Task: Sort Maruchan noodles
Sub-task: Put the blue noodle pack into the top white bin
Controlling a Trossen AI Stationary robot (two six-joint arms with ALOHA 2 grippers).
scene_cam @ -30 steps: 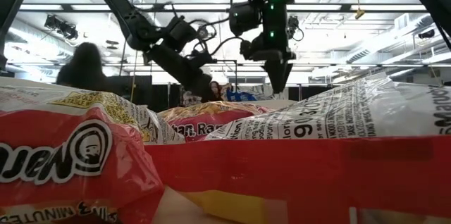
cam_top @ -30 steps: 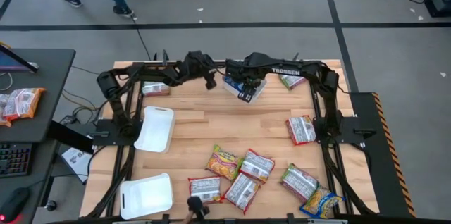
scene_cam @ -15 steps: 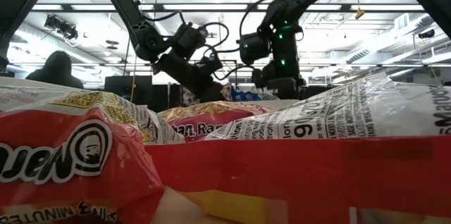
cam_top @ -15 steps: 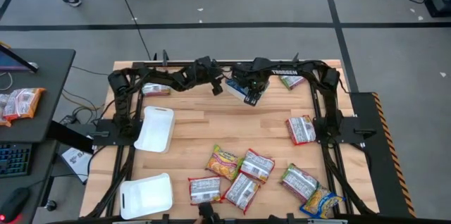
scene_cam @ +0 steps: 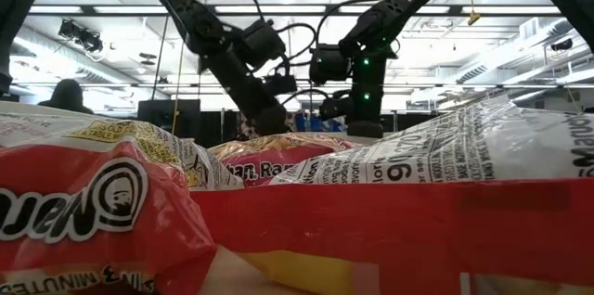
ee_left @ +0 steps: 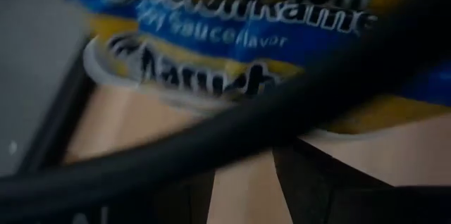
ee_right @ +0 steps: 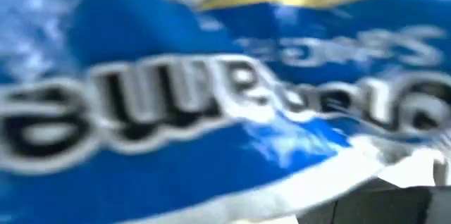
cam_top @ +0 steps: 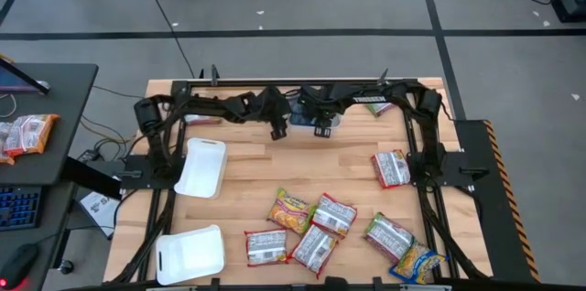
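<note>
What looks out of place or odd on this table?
Nothing is spilled or torn. Two white trays sit empty while noodle packets lie scattered at odd angles. Both grippers, left and right, crowd over one blue packet at the far edge.

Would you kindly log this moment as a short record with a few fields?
left gripper: at the table's far edge, middle, beside the blue packet
right gripper: over the same packet
fingers: part open on left, cannot tell on right
trays: three white, one at the left side, one at the near left corner, one at the far edge under the blue packet
loose packets: cluster at near centre, more down the right side
</note>
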